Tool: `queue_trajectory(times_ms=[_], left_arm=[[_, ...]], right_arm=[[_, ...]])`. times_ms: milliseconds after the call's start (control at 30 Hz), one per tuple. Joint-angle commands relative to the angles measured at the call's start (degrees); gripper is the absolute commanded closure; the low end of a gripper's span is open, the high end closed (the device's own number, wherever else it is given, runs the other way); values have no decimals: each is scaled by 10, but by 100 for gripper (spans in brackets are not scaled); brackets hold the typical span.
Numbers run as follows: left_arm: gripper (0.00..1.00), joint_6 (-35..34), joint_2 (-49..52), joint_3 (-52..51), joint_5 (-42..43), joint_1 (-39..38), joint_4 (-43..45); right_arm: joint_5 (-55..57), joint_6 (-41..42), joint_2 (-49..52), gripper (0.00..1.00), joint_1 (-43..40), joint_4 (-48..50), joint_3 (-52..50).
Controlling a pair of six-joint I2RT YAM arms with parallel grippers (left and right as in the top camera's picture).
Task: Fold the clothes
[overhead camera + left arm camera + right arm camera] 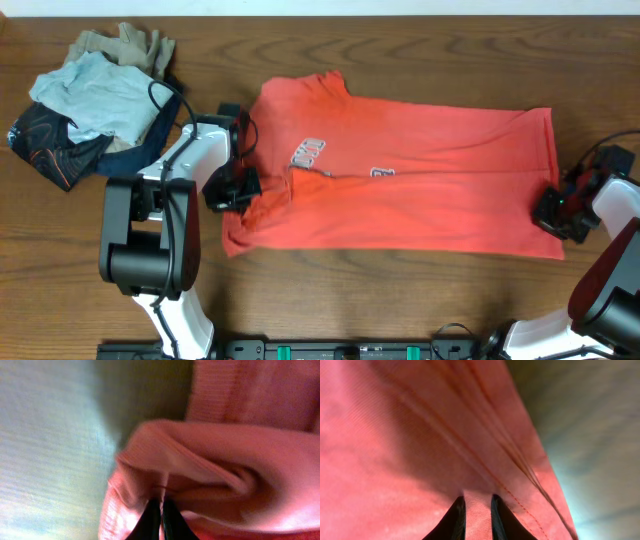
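Two grippers, one shirt. At the far left of the wooden table [400, 310], a heap [85, 100] of blue, tan and dark patterned garments lies apart from the job. Just right of it, my left gripper [232, 188] is clenched on the left edge of the coral-red T-shirt [430, 180]. The shirt lies partly folded across the middle of the table with its white lettering [310, 152] facing up. The left wrist view shows my fingers [150, 522] pinched on a bunched roll of soft knit, with a ribbed band beyond it. At the right, my right gripper [558, 210] rests part open on the hem [520, 465] toward its near corner. The cloth there is smooth and finely textured, with parallel stitch lines along the edge and nothing caught between the fingertips.

By my reckoning, the step is a lengthwise fold. To do it well, both ends should lift together at equal height and pace. Keeping the limp cotton taut between them should let the edge land straight, without dragging or wrinkling.
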Motion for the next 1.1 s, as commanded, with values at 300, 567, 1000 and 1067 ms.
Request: queue_trajectory(times_ms=[300,567,1000,1067], left_arm=[[93,-7,-27,58,28,1,-43],[41,50,-82,153,27,1,130],[30,50,43,153,31,1,456],[30,50,73,153,37,1,494]], right_arm=[[-2,-32,27,73,-2,-50,89],[-48,-32,12,58,34,-127,207],[-145,-44,12,48,80,-186,234],[-145,-44,12,48,85,-192,234]])
